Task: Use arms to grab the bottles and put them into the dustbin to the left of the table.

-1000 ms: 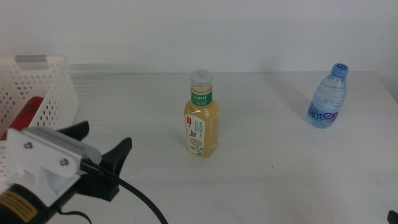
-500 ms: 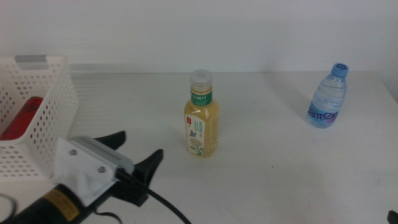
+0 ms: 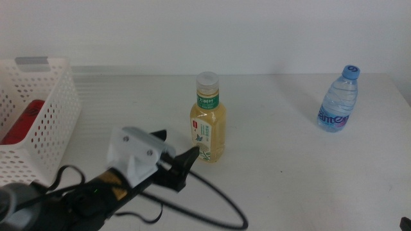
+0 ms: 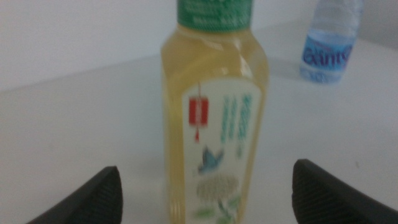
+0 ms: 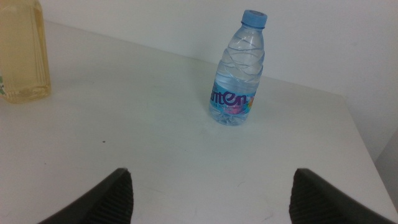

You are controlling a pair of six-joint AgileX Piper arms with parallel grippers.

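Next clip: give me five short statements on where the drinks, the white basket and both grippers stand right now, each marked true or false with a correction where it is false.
1. The yellow tea bottle with the white cap stands upright on the plain white table. True.
2. The left gripper is shut on the tea bottle. False: its jaws are open, just short of the bottle.
3. The small clear blue-capped water bottle lies on its side. False: it stands upright near the table's far right.
4. Something red shows inside the white perforated plastic basket. True.
5. The right gripper holds the water bottle. False: it is open and empty, away from the bottle.
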